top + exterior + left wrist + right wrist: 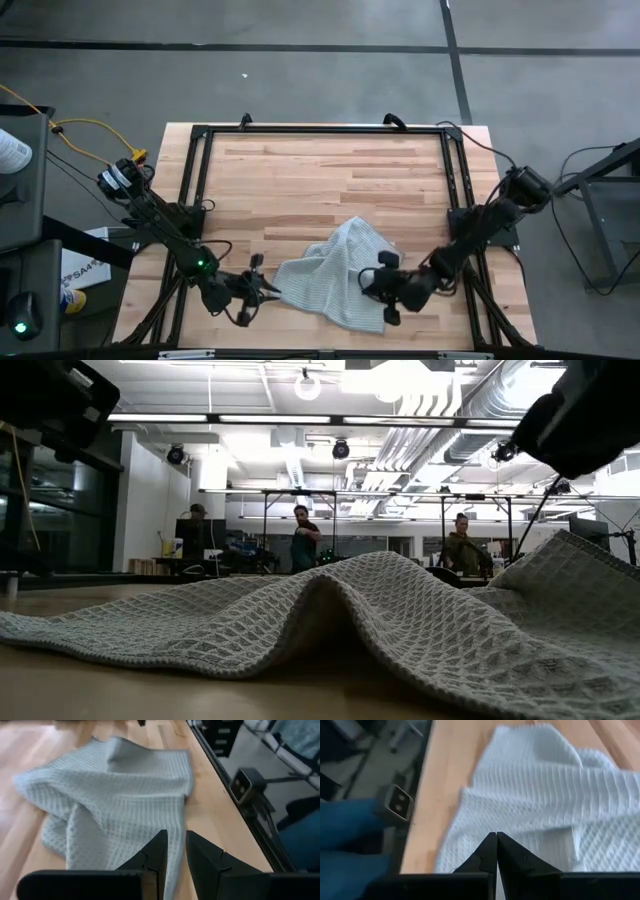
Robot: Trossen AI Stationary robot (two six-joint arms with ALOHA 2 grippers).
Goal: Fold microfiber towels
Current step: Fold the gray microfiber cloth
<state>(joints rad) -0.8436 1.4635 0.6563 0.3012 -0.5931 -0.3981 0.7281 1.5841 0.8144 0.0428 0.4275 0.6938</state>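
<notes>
Right up close in the low view, the microfiber towel [330, 620] humps up in a soft ridge off the counter [120, 695], rumpled rather than flat. That's the first worry: any fold made over that ridge would likely trap the bunching and come out crooked.

Seen from overhead, the towel sits at lower centre of the frame, crumpled into a rough triangle. The left hand [262, 286] hovers at its left edge, fingers a small way apart. Its own camera shows cloth beneath them, but whether they're pinching the edge I can't quite tell. If they only have a few threads, a pull could slip free and drop the corner.

The right hand [385, 290] sits over the towel's right side, clenched tight with nothing visibly between the fingers. It's the bigger risk: closed like that, it would have to open before taking a corner, and pressing down could drag the cloth instead.

Further back, past the counter, people stand in the room, well apart from the work.
</notes>
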